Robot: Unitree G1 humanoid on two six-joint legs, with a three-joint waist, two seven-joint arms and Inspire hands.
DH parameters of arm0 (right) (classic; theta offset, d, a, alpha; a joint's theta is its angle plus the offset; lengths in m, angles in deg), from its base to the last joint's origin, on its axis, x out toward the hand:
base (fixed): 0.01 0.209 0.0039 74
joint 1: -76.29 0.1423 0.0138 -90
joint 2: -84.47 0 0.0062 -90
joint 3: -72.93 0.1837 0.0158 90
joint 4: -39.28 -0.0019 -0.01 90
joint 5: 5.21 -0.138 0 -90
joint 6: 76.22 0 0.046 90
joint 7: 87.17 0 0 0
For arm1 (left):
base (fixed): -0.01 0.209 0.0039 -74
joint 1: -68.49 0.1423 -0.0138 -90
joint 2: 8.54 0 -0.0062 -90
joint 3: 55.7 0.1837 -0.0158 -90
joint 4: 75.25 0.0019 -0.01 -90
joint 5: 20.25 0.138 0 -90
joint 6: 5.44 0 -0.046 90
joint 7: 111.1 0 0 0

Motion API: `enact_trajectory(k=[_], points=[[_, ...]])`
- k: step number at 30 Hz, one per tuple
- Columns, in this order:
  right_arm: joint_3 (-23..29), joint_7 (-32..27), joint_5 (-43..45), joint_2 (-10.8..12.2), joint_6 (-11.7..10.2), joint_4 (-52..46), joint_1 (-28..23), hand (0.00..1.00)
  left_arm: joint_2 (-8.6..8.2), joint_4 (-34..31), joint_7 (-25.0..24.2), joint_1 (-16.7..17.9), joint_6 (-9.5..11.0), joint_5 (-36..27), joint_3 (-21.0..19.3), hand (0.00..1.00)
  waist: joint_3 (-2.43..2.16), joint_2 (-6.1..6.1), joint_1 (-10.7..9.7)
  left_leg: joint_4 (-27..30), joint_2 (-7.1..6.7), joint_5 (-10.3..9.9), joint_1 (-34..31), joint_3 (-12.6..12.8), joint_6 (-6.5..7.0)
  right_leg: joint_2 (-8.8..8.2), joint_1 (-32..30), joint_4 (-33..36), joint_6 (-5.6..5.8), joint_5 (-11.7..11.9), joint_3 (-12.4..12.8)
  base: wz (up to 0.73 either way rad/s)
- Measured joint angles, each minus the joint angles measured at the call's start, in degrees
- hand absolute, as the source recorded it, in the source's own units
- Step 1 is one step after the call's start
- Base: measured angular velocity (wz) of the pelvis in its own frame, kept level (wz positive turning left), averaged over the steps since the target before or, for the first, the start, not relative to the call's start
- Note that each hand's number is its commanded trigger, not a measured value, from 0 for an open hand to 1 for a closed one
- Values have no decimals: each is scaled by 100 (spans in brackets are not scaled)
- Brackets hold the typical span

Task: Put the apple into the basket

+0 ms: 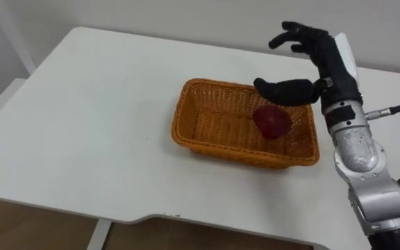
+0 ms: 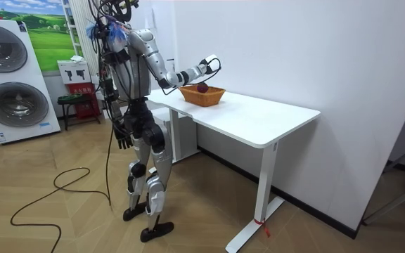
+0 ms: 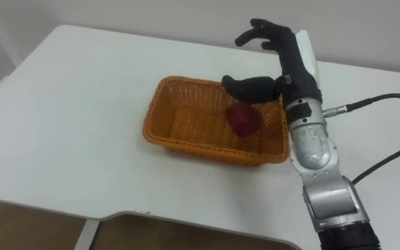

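Bright, diffuse indoor light from overhead. White table [image 1: 82,104] evenly lit. Soft, narrow shadow on the table along the near wall of the basket [image 1: 221,147]. Room view: wall dimmer beneath the table.

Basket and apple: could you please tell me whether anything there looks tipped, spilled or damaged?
Nothing stands out. The basket sits upright and intact on the table, the apple is inside near its right end, and the right hand hovers open above it.
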Motion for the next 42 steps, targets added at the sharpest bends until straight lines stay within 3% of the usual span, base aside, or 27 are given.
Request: enact_trajectory(k=[14,18,22,25,30,34,38,40,42], points=[[0,-23,145,-16,0,18,0,0,3,-2,15,6,0,-3,1,0,-4,-2,-62,7,-12,8,-16,15,0,-12,-5,3,0,-1,2,0],[144,-307,-41,-33,-34,-12,4,0,11,-9,76,17,9,-5,-5,0,-45,-44,-89,2,-12,13,2,20,0,-11,9,4,0,0,1,0],[484,-708,3,-55,-154,-71,12,0,24,-1,87,38,69,-40,-19,0,-52,-60,-161,5,-15,14,7,14,1,-12,18,0,0,0,2,1],[969,-1203,-8,-111,-207,-383,1,0,21,35,165,109,137,-43,-179,0,-48,-53,-244,3,-9,14,6,51,1,-10,-2,0,0,-1,1,-5],[2118,-2340,-103,-341,-517,-543,-90,0,15,32,347,425,164,-53,-367,0,-54,-83,-597,-5,-10,14,42,64,1,-9,26,1,0,-1,0,0],[2923,-3133,-144,-424,-525,-504,-454,0,5,30,553,548,162,-52,-591,0,-41,-147,-816,-31,-7,15,76,110,0,-3,21,-2,4,-3,35,-9],[3789,-3846,-755,-476,-520,-30,-619,0,-2,-88,689,638,153,-61,-725,0,-93,-202,-1164,-14,-16,14,35,173,0,-1,-33,-73,1,-4,88,-7],[4161,-4162,-1195,-498,-520,133,-766,0,-3,-156,703,651,140,-73,-804,0,-118,-215,-1199,-15,-2,14,-6,234,0,14,-108,-54,-6,1,154,-14],[4470,-4500,-2371,-641,-512,506,-865,0,1,-229,786,645,114,-160,-795,0,-126,-222,-1368,-32,4,14,5,284,0,21,-133,-40,-7,3,212,-12]])
